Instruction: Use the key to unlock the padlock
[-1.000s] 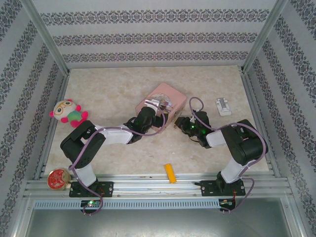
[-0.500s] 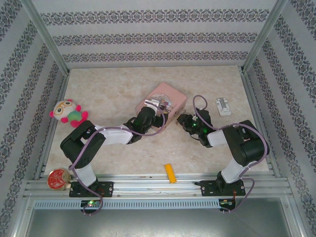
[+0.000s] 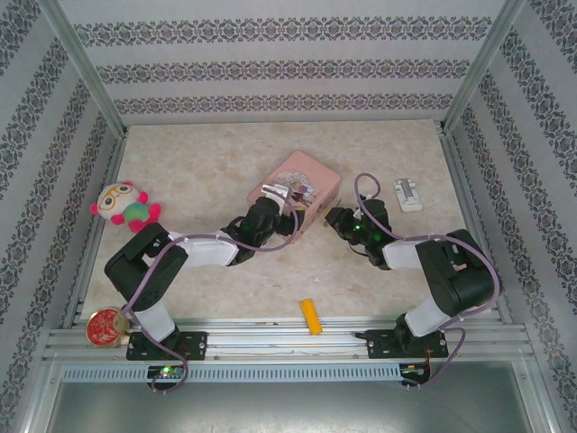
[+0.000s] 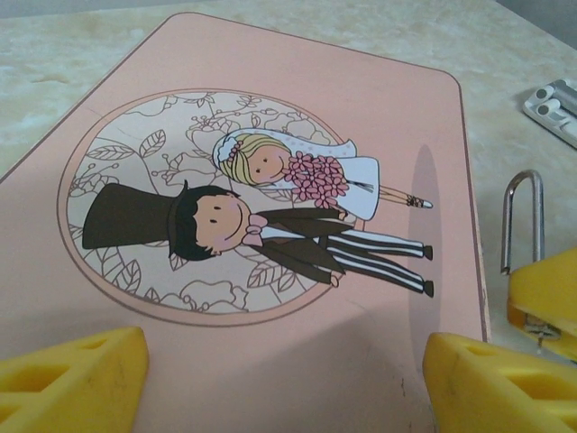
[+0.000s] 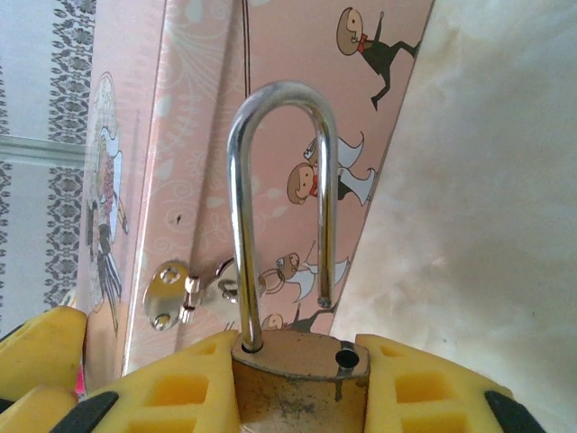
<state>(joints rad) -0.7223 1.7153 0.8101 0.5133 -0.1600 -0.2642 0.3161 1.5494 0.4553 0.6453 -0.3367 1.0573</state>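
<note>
Pale marbled surface (image 3: 198,162), patterned walls around it. The right claw (image 3: 334,217) is clamped on the padlock (image 5: 290,383), whose brass body is squeezed between the yellow pads (image 5: 135,390), with the shackle upright and poking out past the tips. One shackle leg sits in the body; the other ends above its empty hole. The padlock stands just beside the side wall of the pink tin (image 3: 296,183). The left claw (image 4: 279,379) hovers over the tin's lid, spread wide, holding nothing.
</note>
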